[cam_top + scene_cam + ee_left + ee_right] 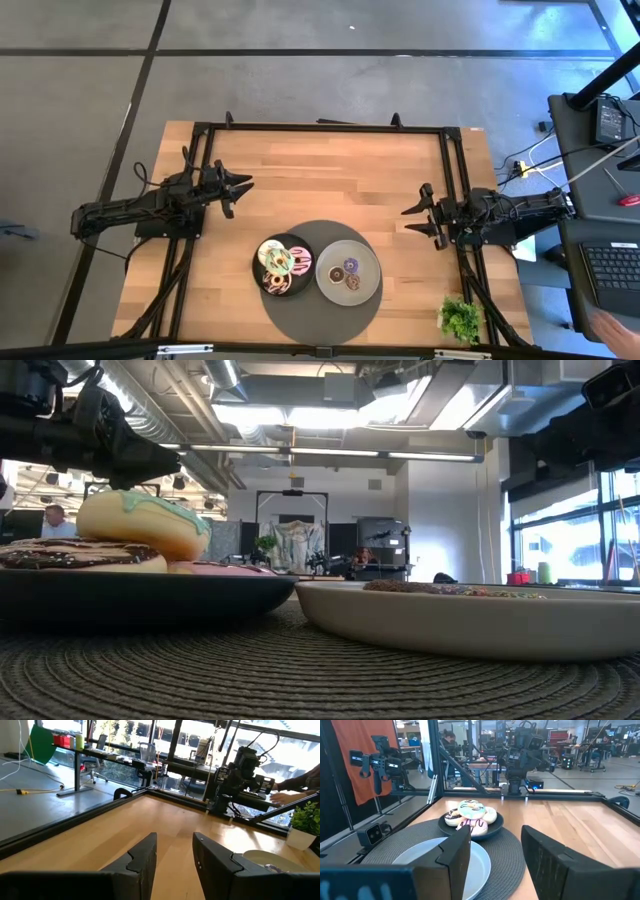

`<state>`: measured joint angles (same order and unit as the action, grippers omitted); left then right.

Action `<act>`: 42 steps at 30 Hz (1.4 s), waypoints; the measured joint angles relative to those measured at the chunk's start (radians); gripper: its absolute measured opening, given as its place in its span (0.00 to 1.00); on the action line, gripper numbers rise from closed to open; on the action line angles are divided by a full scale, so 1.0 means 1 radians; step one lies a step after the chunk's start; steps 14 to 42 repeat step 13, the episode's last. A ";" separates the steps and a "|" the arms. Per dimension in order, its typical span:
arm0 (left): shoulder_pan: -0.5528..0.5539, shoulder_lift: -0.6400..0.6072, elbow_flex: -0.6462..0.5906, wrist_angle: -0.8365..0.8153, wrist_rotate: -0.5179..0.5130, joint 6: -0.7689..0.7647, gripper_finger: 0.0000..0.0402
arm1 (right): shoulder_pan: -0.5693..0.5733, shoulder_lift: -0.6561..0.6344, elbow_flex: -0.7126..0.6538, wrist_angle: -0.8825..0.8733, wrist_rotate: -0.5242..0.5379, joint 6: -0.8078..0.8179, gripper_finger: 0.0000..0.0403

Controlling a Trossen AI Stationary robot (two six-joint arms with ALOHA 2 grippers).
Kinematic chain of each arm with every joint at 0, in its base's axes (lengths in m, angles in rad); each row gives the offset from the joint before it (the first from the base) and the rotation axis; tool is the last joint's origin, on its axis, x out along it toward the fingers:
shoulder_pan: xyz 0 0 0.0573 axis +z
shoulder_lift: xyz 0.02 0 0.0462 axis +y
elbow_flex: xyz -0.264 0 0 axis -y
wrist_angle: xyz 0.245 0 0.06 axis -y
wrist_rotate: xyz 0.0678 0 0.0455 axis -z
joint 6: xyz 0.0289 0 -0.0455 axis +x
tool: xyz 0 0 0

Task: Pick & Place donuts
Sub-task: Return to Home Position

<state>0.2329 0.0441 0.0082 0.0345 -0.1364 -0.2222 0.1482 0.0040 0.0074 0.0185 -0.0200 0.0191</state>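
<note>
Several donuts (282, 265) lie piled on a dark plate (258, 262): green-iced (145, 520), chocolate (80, 555) and pink (215, 568) ones show in the low view, and the pile (470, 814) also shows in the right wrist view. Three more donuts, one purple (351, 266) and two brown, lie on the grey plate (330, 285) beside it. My left gripper (240, 192) (175, 840) hovers open over the table's left part, away from the plates. My right gripper (410, 220) (495, 832) hovers open to the right of the grey plate (415, 855).
Both plates sit on a round dark woven mat (320, 325) at the table's near middle. A small potted plant (460, 318) stands at the near right corner. A black frame (320, 127) edges the wooden table. A laptop (610, 275) and a person's hand (612, 325) lie beyond the right edge.
</note>
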 joint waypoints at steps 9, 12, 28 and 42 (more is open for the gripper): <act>0.000 0.000 0.000 0.000 0.000 0.000 0.29 | 0.000 0.000 0.000 0.000 0.000 0.001 0.44; 0.000 0.000 0.000 0.000 0.000 0.000 0.30 | 0.000 0.000 0.000 0.000 0.000 -0.001 0.44; 0.000 0.000 0.000 0.000 0.000 0.000 0.30 | 0.000 0.000 0.000 0.000 0.000 0.000 0.44; 0.000 0.000 0.000 0.000 0.000 0.000 0.30 | 0.000 0.000 0.000 0.000 0.000 0.000 0.44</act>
